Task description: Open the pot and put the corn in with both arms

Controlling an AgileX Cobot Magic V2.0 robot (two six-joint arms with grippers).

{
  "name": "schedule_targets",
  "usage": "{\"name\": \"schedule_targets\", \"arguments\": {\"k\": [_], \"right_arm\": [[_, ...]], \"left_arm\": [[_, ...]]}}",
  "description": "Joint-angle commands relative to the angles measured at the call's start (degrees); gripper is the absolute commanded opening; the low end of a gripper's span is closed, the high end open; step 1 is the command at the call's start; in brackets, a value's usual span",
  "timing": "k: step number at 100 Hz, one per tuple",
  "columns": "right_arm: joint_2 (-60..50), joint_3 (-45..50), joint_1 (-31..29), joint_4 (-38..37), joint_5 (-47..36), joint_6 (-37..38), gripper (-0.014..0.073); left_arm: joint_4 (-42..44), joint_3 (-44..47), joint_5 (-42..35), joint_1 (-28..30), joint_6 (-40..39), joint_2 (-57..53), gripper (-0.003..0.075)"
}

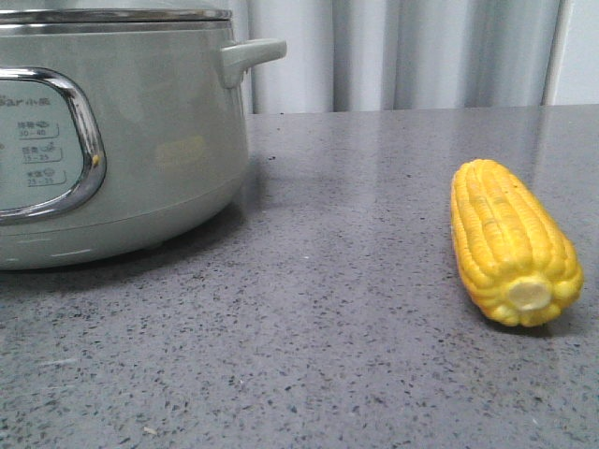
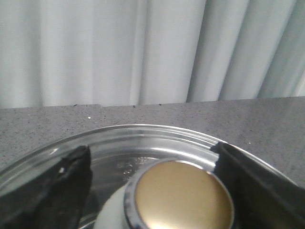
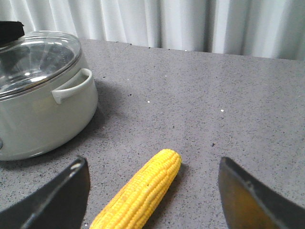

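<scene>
The pale green pot (image 1: 140, 140) stands at the left of the table with its glass lid (image 2: 143, 143) on. My left gripper (image 2: 151, 150) is open just above the lid, its black fingers (image 2: 62, 186) on either side of the gold lid knob (image 2: 183, 198), with a gap on at least one side. The yellow corn (image 1: 510, 243) lies on the table to the right, its stub end towards the front. My right gripper (image 3: 152, 164) is open above the corn (image 3: 143, 191), one finger on each side, not touching it. The pot also shows in the right wrist view (image 3: 43, 109).
The grey speckled tabletop (image 1: 328, 327) runs between pot and corn. The pot's stubby side handle (image 1: 251, 54) points towards the corn. A white curtain (image 1: 402, 51) hangs behind the table's far edge.
</scene>
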Motion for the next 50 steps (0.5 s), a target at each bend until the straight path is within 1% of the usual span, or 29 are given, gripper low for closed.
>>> {"name": "schedule_targets", "arguments": {"k": [1, 9, 18, 26, 50], "right_arm": [[0.9, -1.9, 0.0, 0.7, -3.9, -0.5, 0.0467], [0.9, -1.9, 0.0, 0.7, -3.9, -0.5, 0.0468], [0.9, -1.9, 0.0, 0.7, -3.9, -0.5, 0.0468], [0.9, -1.9, 0.0, 0.7, -3.9, -0.5, 0.0468], [0.9, -1.9, 0.0, 0.7, -3.9, -0.5, 0.0468]], "left_arm": [[-0.4, -1.1, 0.3, 0.2, -0.3, -0.9, 0.0345], [-0.4, -1.1, 1.4, 0.2, -0.3, -0.9, 0.0238], [-0.4, -1.1, 1.9, 0.2, -0.3, -0.9, 0.0164], [-0.4, -1.1, 1.9, 0.2, -0.3, -0.9, 0.0144], [-0.4, -2.2, 2.5, 0.2, -0.3, -2.3, 0.0144]]}}
